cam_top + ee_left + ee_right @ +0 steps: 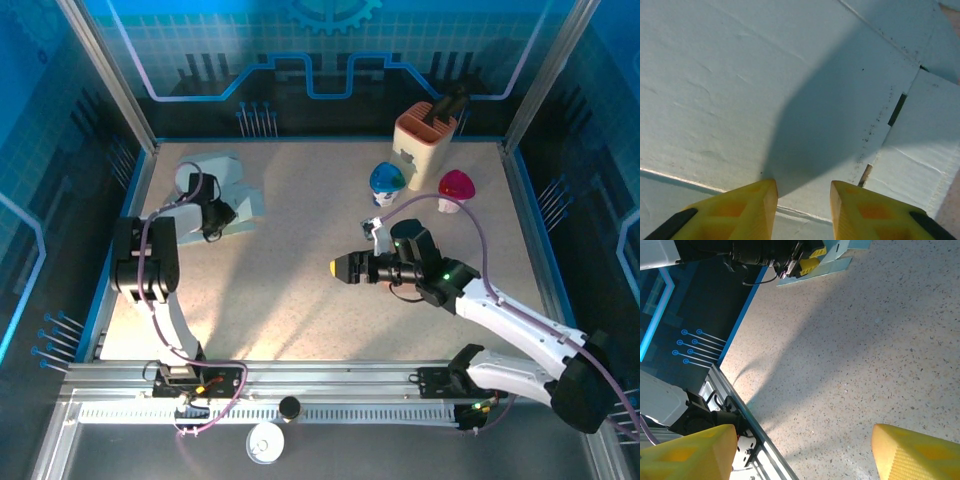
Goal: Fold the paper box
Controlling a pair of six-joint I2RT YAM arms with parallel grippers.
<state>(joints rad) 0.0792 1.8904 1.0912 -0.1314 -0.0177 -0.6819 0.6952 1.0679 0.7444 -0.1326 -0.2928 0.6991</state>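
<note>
Both gape: left pincer [801,189] over the paper box [740,75], right pincer [804,434] well apart.

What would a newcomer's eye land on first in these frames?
The pale paper box at the table's far left, lying partly flat, with the left gripper poised over a panel, its yellow fingers apart. The right gripper hangs open above bare tabletop at centre. At far right stand a beige holder, a blue-capped toy and a pink-capped toy.
</note>
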